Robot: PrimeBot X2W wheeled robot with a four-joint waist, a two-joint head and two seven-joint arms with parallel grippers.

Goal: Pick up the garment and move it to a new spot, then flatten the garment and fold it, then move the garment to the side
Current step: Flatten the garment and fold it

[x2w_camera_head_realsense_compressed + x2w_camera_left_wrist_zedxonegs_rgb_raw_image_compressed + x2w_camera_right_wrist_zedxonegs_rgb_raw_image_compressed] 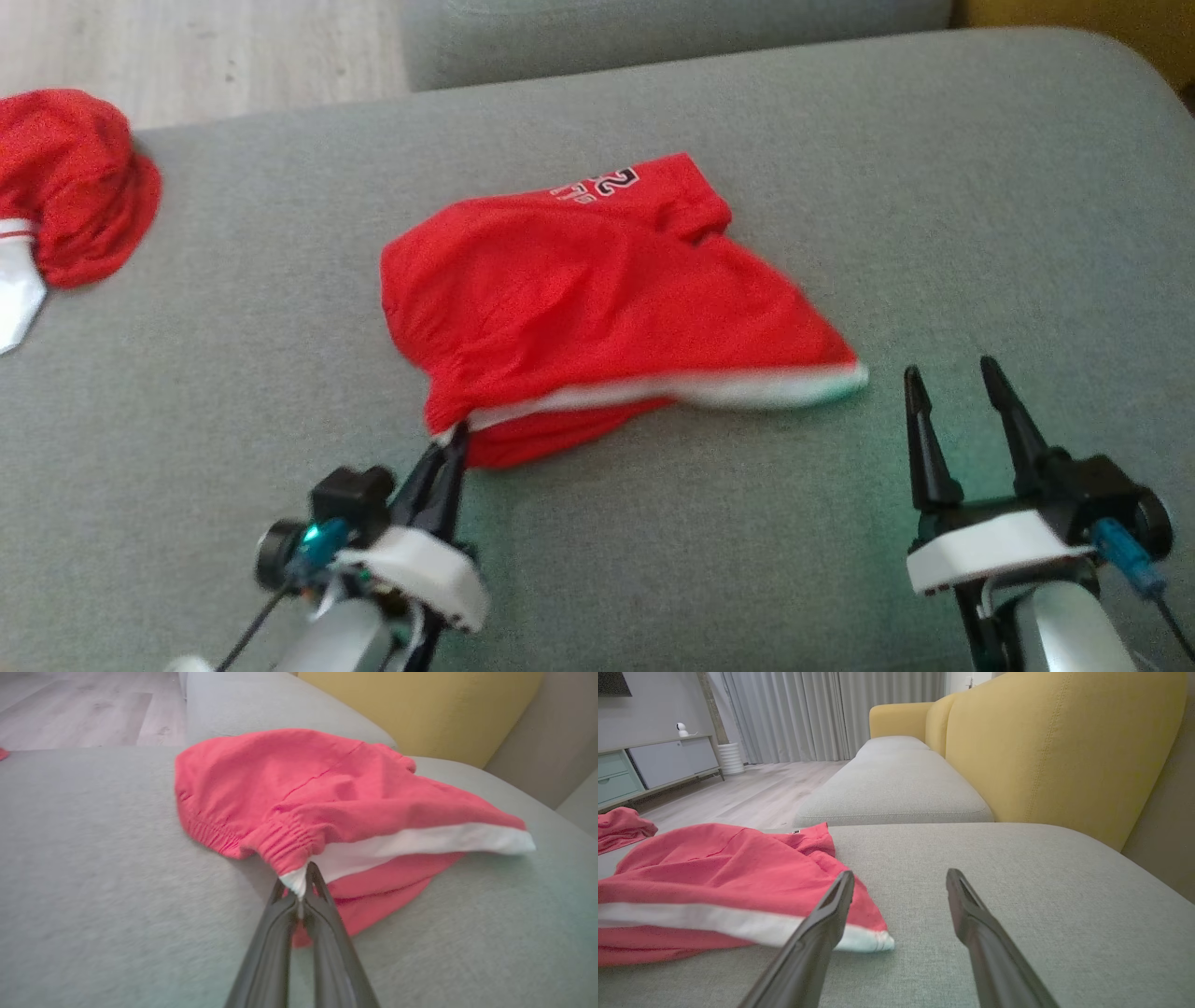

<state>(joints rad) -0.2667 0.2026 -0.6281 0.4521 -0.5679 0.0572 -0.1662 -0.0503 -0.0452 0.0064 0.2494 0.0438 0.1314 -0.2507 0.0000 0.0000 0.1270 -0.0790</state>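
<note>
Left jaws stand closed, their dark fingers [275,952] pinching the near corner of the shorts [327,788] where the gathered red waistband meets a white edge. From that pinch the cloth spreads ahead of the jaws and off to their right, a rumpled red heap on the grey cushion [93,882]. A white band runs away from the tips to the right, and a lower red layer lies under it on the cushion, just right of the fingers. In the head view the same corner sits at the tips of the left jaws, and the shorts [597,299] reach from there up and across toward the right jaws, with white print at their far edge. Right jaws stand wide open and hold nothing, their two fingers [920,429] well apart and bare cushion [840,187] between them. The white-trimmed far corner of the shorts ends just to the left of these jaws, near the left fingertip; whether it touches, I cannot tell. From the right wrist, the shorts [714,872] lie left of the jaws, their white-banded hem passing behind the left finger [822,933]. A second red garment [75,187] lies well to the left of the left jaws, at the cushion's edge. A yellow backrest [1064,742] rises to the right of the right jaws.
</note>
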